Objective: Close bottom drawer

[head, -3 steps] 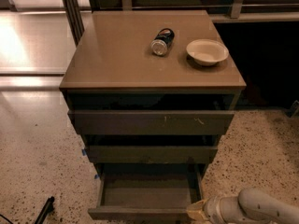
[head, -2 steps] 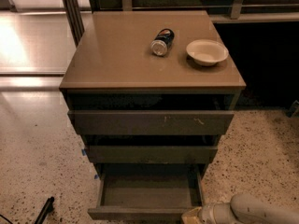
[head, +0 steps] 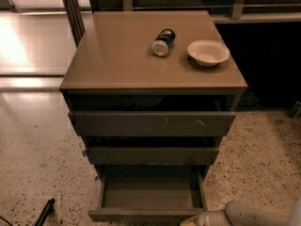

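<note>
The bottom drawer (head: 141, 214) is the lowest and narrowest of three dark grey-brown drawers and stands pulled far out, its shallow box empty. My gripper (head: 194, 219) sits at the lower right, low by the floor, right at the drawer front's right end. My pale arm (head: 254, 214) runs in from the right edge. The middle drawer (head: 151, 155) and the widest top drawer (head: 151, 123), with pale scratches, stand out only slightly.
On the cabinet top (head: 117, 55) lie a soda can (head: 163, 42) on its side and a white bowl (head: 208, 52). A dark object (head: 44, 212) lies on the speckled floor at the lower left. Blue tape marks (head: 84, 153) sit at the cabinet's left side.
My arm and gripper have moved down towards the floor, closing on the right end of the bottom drawer's front. The drawer has not visibly moved.
</note>
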Motion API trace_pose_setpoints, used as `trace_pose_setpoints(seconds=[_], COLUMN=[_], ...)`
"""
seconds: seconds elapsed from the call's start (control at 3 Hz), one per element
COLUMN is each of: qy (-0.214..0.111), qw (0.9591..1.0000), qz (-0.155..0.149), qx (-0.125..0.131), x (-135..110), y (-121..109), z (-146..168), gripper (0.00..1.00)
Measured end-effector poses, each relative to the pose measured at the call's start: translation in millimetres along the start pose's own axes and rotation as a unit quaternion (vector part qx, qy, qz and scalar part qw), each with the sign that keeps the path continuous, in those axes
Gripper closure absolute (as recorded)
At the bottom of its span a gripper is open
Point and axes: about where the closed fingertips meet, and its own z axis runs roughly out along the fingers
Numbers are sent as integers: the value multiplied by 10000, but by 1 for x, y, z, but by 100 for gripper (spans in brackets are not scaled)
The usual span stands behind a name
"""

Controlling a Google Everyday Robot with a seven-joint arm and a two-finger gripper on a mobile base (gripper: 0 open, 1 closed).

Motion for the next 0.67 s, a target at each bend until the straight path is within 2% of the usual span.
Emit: trace_pose_setpoints(seconds=[0.67], qy=[33], qw=[9999], qz=[-112], qx=[113], x=[-16], y=[-11], z=[10], gripper=[100])
